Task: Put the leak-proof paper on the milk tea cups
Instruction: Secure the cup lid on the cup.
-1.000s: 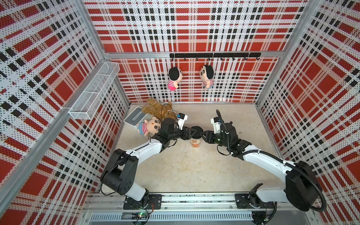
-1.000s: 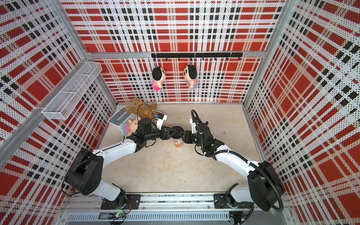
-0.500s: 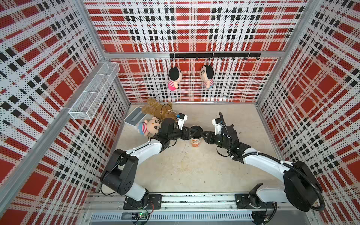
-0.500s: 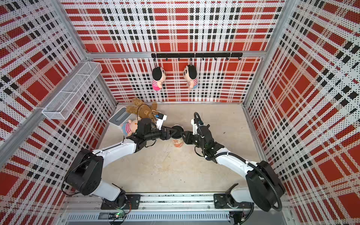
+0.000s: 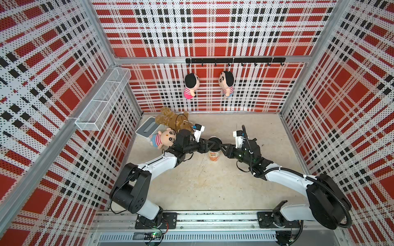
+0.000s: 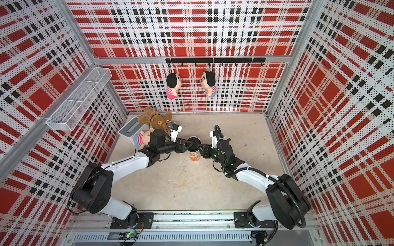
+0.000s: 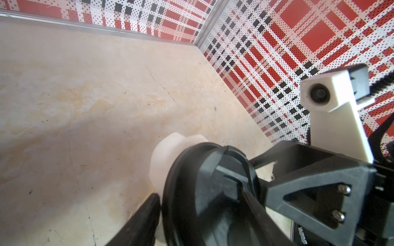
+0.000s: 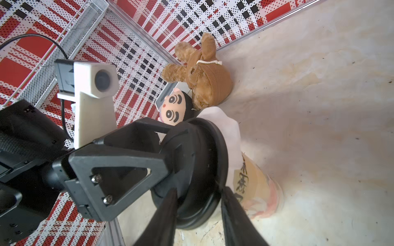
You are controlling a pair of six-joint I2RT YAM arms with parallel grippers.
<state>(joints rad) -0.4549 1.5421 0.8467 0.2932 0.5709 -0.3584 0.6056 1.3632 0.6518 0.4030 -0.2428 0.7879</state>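
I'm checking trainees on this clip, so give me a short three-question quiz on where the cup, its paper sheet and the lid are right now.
1. True or false: the black round plastic lid lies flat on the beige table.
2. Where is the thin white paper sheet? A) in the wire basket; B) draped over the mouth of the white printed paper cup, under the lid; C) on the white box.
3. How many plush dolls hang from the black hook rail?
Key: 1 false, it sits atop the cup; 2 B; 3 two.
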